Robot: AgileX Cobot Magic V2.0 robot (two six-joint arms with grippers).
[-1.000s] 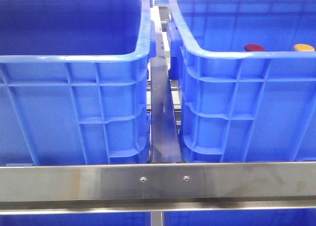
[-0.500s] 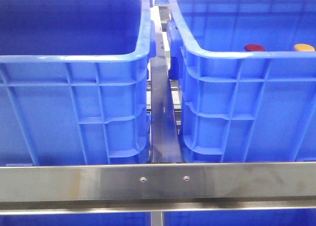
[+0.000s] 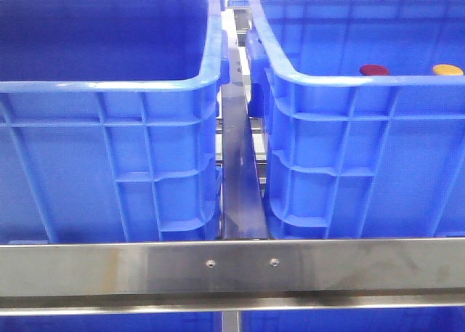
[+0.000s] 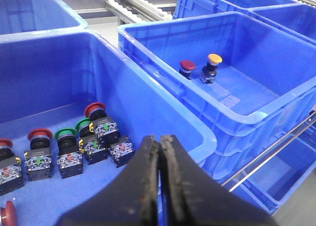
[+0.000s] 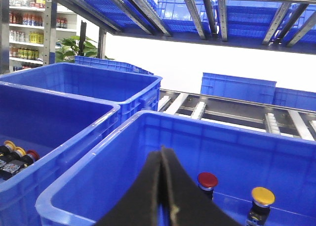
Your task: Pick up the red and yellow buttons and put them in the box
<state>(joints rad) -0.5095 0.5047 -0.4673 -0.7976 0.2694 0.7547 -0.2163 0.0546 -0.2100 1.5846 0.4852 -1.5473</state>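
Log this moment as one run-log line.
left gripper: shut, empty, above left crate | right gripper: shut, empty | red button, yellow button: in right crate

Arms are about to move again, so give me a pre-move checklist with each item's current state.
1. Red button in the right crate: ok.
2. Yellow button beside it in that crate: ok.
3. Left gripper shut and holding nothing: ok.
4. Right gripper shut and holding nothing: ok.
5. More buttons to pick in the left crate: red ones lie there; no yellow shows in the left wrist view.
6. Both buttons upright: ok.
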